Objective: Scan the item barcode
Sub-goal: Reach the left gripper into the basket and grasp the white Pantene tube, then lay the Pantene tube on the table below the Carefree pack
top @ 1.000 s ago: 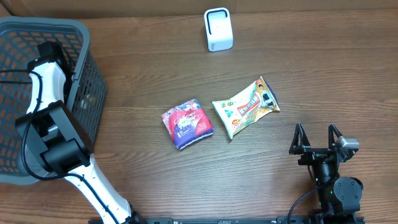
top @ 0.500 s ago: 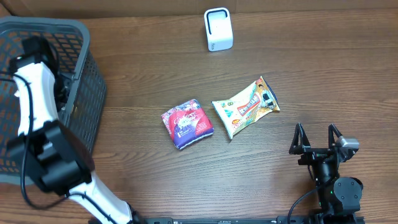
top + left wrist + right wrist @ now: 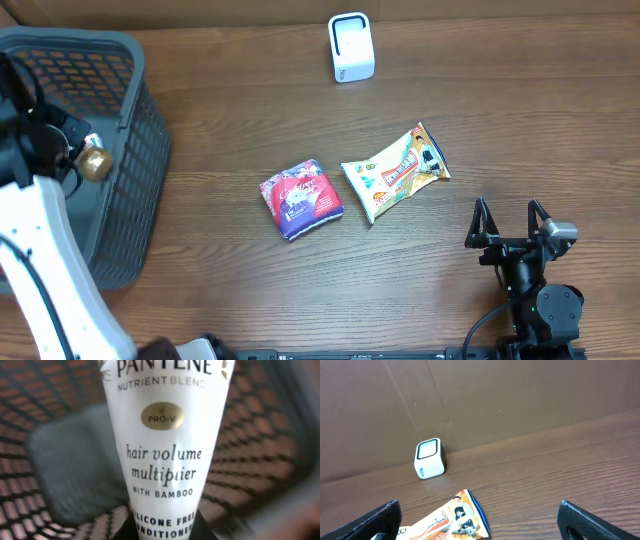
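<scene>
We see the left gripper (image 3: 62, 145) clamped on a white Pantene tube (image 3: 162, 450) over the grey basket (image 3: 135, 150) at the desk's left edge, the right gripper (image 3: 510, 222) resting jaws-apart near the front-right corner.

This looks like a shop checkout rebuilt for robot tests. A grey mesh shopping basket (image 3: 130, 60) stands on a wood-grain worktop (image 3: 500, 90), with a small white barcode scanner (image 3: 351, 47) and retail goods: a red-purple packet (image 3: 301, 198), a yellow snack packet (image 3: 396, 172) and a conditioner tube (image 3: 162, 450). The left robot arm (image 3: 40, 250) and right robot arm (image 3: 530, 280) are mounted at the worktop. A plain brown board (image 3: 520, 390) closes the back.
</scene>
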`<action>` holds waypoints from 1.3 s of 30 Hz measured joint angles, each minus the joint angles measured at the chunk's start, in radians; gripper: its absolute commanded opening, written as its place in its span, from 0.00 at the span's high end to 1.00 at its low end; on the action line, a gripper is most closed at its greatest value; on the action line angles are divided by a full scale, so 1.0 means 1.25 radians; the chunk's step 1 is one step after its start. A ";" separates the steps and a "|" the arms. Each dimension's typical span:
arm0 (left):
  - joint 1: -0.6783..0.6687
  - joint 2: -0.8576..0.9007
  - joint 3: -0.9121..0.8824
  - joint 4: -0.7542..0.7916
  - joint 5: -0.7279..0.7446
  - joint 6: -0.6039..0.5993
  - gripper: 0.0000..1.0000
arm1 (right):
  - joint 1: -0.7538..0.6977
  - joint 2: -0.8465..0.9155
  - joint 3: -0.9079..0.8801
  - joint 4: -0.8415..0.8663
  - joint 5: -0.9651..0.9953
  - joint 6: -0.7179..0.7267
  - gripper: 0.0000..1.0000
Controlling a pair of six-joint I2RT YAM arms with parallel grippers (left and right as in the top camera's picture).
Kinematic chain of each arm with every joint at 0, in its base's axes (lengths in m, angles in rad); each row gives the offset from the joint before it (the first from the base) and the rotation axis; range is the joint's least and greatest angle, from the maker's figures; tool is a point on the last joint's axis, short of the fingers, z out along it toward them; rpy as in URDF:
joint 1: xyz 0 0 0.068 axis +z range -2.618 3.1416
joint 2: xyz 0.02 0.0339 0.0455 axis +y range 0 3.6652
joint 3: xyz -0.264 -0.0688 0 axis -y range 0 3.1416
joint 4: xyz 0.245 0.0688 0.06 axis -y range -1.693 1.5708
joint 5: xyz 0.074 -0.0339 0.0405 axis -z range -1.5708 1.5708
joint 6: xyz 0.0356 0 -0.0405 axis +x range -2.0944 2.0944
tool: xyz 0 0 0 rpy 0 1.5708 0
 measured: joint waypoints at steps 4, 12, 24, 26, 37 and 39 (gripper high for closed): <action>-0.029 -0.069 0.000 -0.021 0.162 0.006 0.90 | 0.000 0.000 0.000 0.000 0.001 0.001 0.00; -0.297 -0.092 0.000 -0.103 0.339 0.038 0.90 | 0.000 0.000 0.000 0.000 0.000 0.000 0.00; -0.847 0.045 0.000 -0.073 0.153 0.063 0.87 | 0.000 0.000 0.000 0.000 0.000 0.001 0.00; -0.894 0.102 0.000 -0.033 0.106 0.063 0.87 | 0.000 0.000 0.000 0.000 0.000 0.000 0.00; -0.962 0.452 0.001 0.144 0.038 0.066 0.93 | 0.000 0.000 0.000 0.001 0.000 0.000 0.00; -0.961 0.486 0.000 0.162 0.038 0.066 0.92 | 0.000 0.000 0.000 0.001 0.000 0.000 0.00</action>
